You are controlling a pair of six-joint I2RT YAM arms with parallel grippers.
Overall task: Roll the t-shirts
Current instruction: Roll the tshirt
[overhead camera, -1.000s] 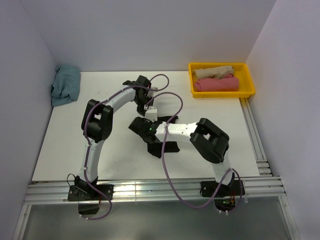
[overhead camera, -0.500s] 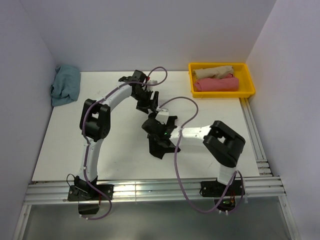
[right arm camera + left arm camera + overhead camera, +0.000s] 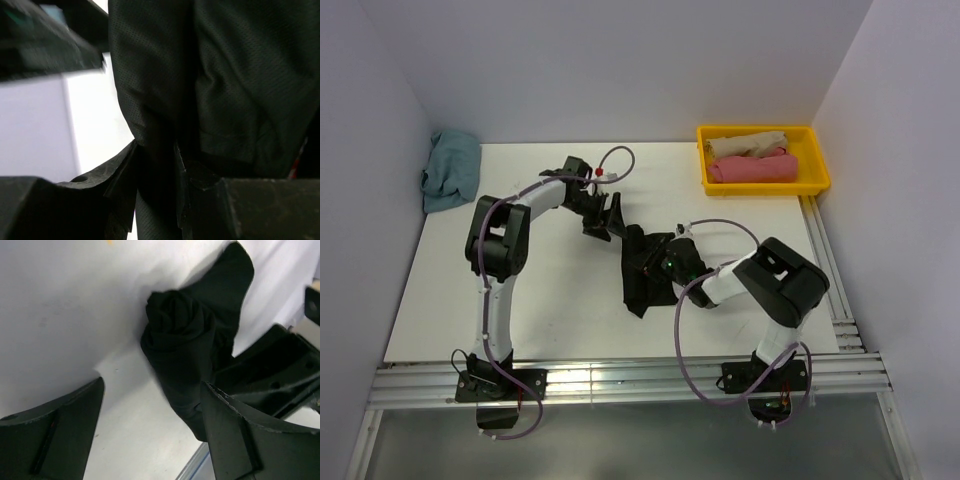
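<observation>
The black t-shirt (image 3: 640, 283) lies in a loose roll at the middle of the table. In the left wrist view the black t-shirt (image 3: 182, 340) shows its coiled end, with a flap trailing behind it. My left gripper (image 3: 608, 216) stands wide open just left of the roll, and my left gripper (image 3: 152, 386) has bare table and part of the roll in view between its fingers. My right gripper (image 3: 665, 264) sits on the roll's right side. Close up, my right gripper (image 3: 155, 150) is shut on a fold of the black t-shirt (image 3: 235, 80).
A yellow bin (image 3: 818, 165) at the back right holds a rolled beige t-shirt (image 3: 745, 143) and a rolled pink t-shirt (image 3: 752, 168). A crumpled dusty-blue t-shirt (image 3: 452, 170) lies at the back left corner. Walls close in the table on three sides.
My left gripper has opened wide at the left of the roll. My right gripper has moved right along the shirt and closed on its cloth.
</observation>
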